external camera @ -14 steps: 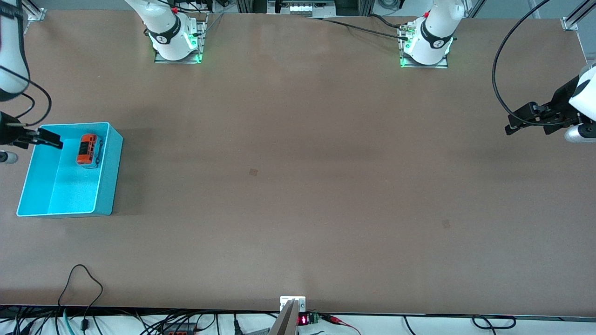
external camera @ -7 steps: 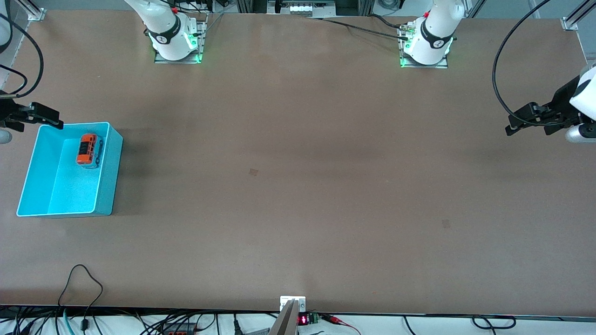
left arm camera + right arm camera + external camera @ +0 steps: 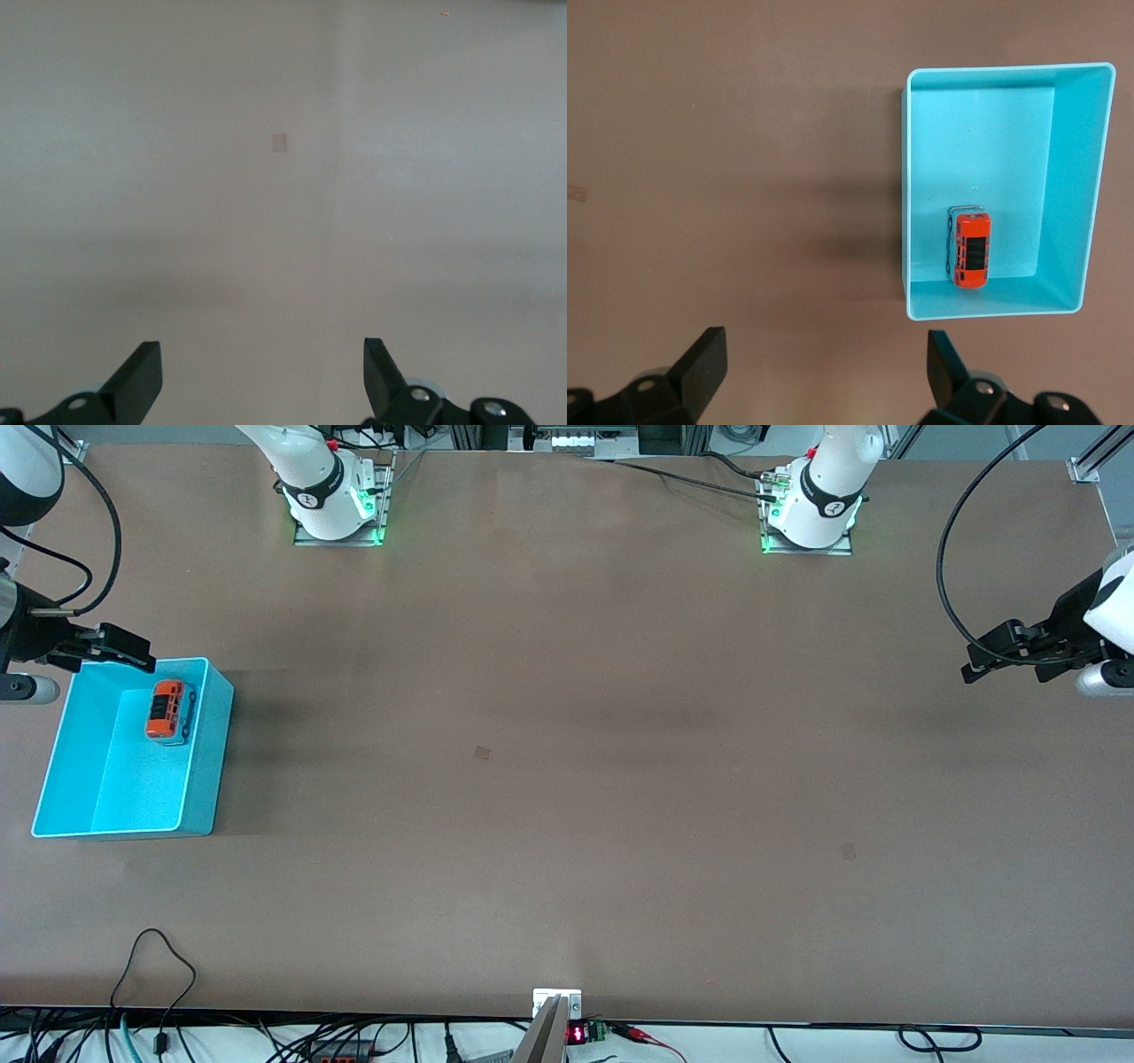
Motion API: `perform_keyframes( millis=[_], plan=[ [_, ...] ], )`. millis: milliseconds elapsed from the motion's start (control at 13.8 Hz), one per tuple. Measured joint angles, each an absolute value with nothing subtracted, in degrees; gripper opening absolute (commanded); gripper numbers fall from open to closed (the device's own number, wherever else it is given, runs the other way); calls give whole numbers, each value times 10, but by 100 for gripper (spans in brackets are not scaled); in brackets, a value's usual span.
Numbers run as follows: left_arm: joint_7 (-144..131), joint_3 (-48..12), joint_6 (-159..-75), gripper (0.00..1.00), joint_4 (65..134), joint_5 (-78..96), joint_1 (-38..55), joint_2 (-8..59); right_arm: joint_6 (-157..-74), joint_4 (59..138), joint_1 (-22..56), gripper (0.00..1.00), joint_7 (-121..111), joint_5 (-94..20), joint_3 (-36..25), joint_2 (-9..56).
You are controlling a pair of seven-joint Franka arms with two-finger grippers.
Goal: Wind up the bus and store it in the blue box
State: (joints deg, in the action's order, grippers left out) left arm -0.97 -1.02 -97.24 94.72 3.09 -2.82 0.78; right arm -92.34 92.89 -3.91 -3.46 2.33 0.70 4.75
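Resting inside the blue box (image 3: 133, 815), the bus (image 3: 168, 710) lies on the box floor at the end farther from the front camera, close against the wall that faces the counter's middle — no gripper touching it. In the right wrist view the bus (image 3: 972, 251) sits near one short wall of the blue box (image 3: 1067, 186), its dark roof windows up.

The blue box stands at the right arm's end of the counter (image 3: 567, 779), nearer the front camera than the right arm's base.

Right gripper (image 3: 124, 651): up in the air over the box's rim at the end farther from the front camera, jaws released and spread wide, nothing between them. In its own wrist view the right gripper (image 3: 824, 372) shows two dark fingertips (image 3: 709, 354) well apart over bare counter beside the box.

Left gripper (image 3: 997, 655): waiting in the air over the counter's left-arm end, well apart from the blue box — jaws released, empty. In the left wrist view the left gripper (image 3: 263, 376) frames only plain counter surface.
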Motion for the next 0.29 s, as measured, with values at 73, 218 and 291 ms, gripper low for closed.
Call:
perform_keyframes(
  millis=[73,218,291],
  plan=[
    [-10,-10,-972,100,947,31,-28,8,-923,927,-39,100,-35,23,7,47],
    [-10,-10,-972,100,947,31,-28,8,-923,925,-39,100,-34,23,7,47],
    [-10,-10,-972,100,947,31,-28,8,-923,925,-39,100,-34,22,7,48]
  ],
)
